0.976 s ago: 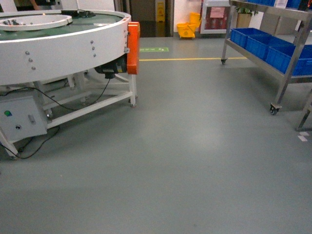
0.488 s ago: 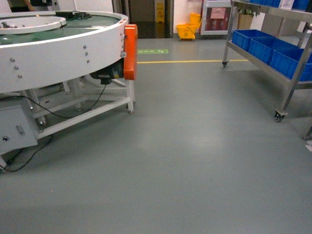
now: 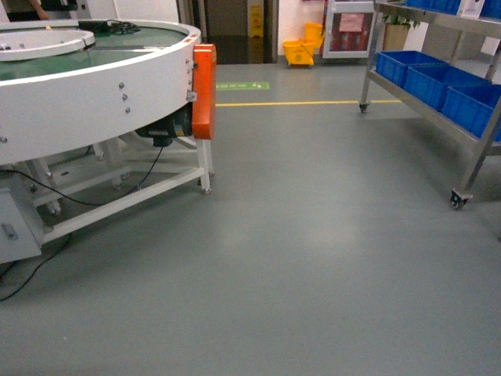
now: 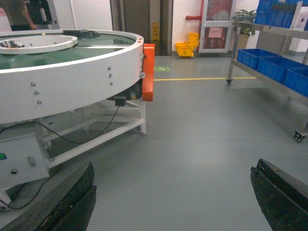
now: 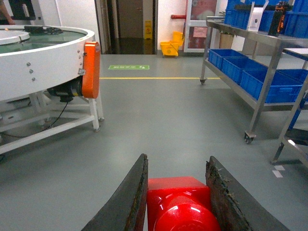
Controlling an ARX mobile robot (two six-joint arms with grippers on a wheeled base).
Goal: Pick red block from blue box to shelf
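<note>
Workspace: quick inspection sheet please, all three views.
Surface: grey floor, bare ahead.
Job's things: red block gripped in the right hand; shelf on wheels at right, dark blue crates on it; blue box nothing seen.
Clutter: yellow mop bucket by the far doorway.
Hands: right shut on the block; left hand open, empty.
Cables: black cable trailing under the round conveyor.
Surroundings: yellow floor line, person partly seen behind the conveyor.
</note>
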